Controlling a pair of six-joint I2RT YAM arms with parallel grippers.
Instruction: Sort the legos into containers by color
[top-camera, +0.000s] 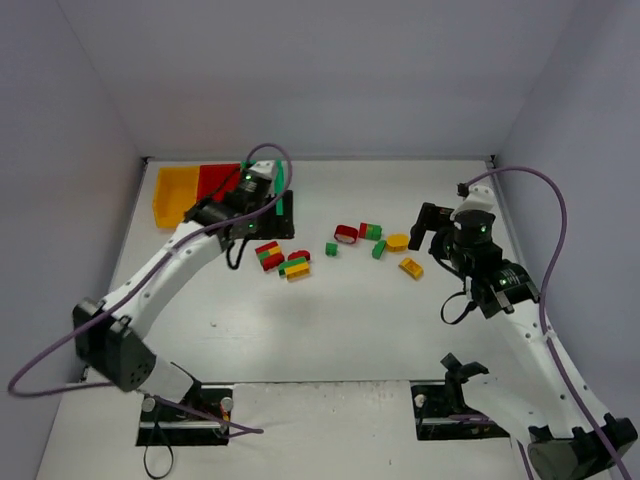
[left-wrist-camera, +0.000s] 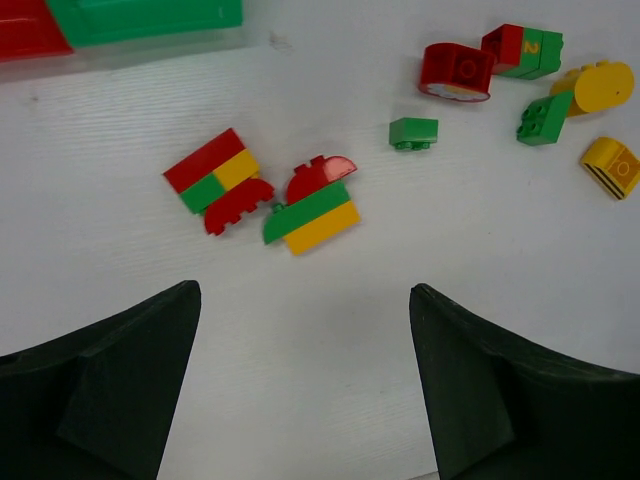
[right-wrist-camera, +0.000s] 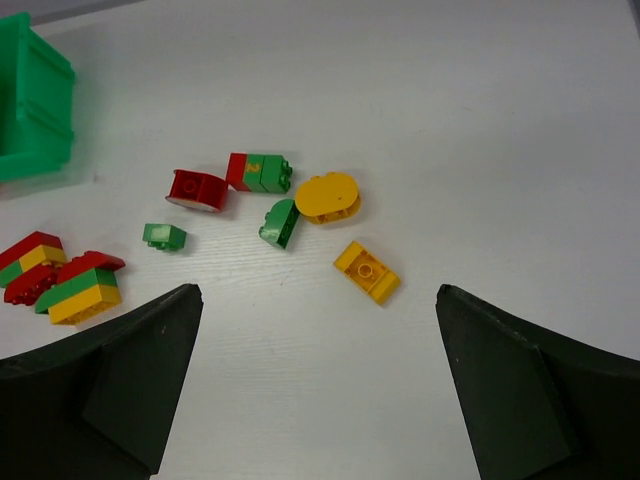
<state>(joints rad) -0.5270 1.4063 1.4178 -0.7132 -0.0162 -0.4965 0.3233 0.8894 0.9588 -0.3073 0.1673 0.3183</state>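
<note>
The legos lie mid-table. Two red-green-yellow clumps (top-camera: 268, 255) (top-camera: 295, 265) sit just below my left gripper (top-camera: 268, 222); in the left wrist view they (left-wrist-camera: 218, 178) (left-wrist-camera: 315, 205) lie ahead of the open, empty gripper (left-wrist-camera: 305, 288). Loose bricks lie to their right: a small green one (top-camera: 331, 248), a red one (top-camera: 346, 233), a red-green pair (top-camera: 371, 231), a green one (top-camera: 379, 249), a yellow round one (top-camera: 398, 241) and a yellow one (top-camera: 411, 267). My right gripper (top-camera: 428, 232) is open and empty, just right of them; the yellow brick (right-wrist-camera: 366, 271) lies ahead of it (right-wrist-camera: 318, 290). The yellow bin (top-camera: 175, 192) and red bin (top-camera: 215, 180) stand at back left.
The green bin (left-wrist-camera: 150, 15) is mostly hidden under my left arm in the top view; it also shows in the right wrist view (right-wrist-camera: 30, 100). Grey walls close the table at the back and sides. Purple cables loop over both arms.
</note>
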